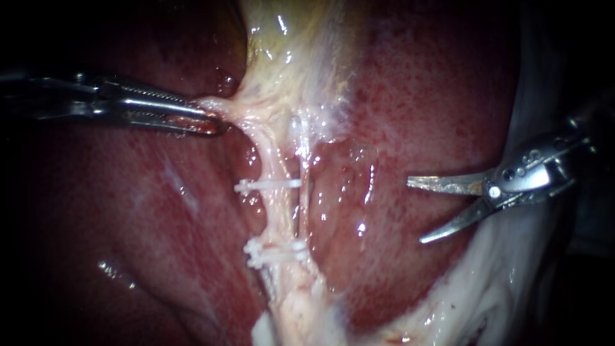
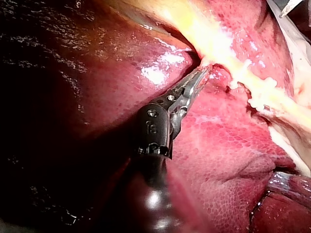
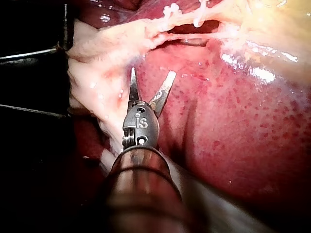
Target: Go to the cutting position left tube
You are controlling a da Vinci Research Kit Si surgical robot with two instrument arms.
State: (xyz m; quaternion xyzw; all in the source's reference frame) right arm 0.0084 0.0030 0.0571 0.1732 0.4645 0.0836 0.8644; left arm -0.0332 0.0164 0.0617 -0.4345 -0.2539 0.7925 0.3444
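Two pale tubes run down from the yellowish gallbladder point(image 1: 288, 45), with the liver point(image 1: 442, 96) on both sides. The left tube point(image 1: 274, 214) is the thicker one; the right tube point(image 1: 303, 198) is a thin strand beside it. A white clip point(image 1: 266, 186) crosses above and more clips point(image 1: 275, 251) lie below. My left instrument point(image 1: 211, 120) is shut on pale tissue at the top of the tubes, as the left wrist view point(image 2: 200, 76) confirms. My right instrument point(image 1: 415, 212) has two blades, open, hanging over the liver well to the right of the tubes; the tubes and clips point(image 3: 171, 10) lie ahead of it point(image 3: 151, 80).
White fatty tissue point(image 1: 512, 269) borders the liver along the right and lower right, close under my right instrument's shaft. Dark red liver point(image 1: 128, 224) fills the left side. In the left wrist view the other instrument's tip point(image 2: 287, 7) shows far beyond the tubes.
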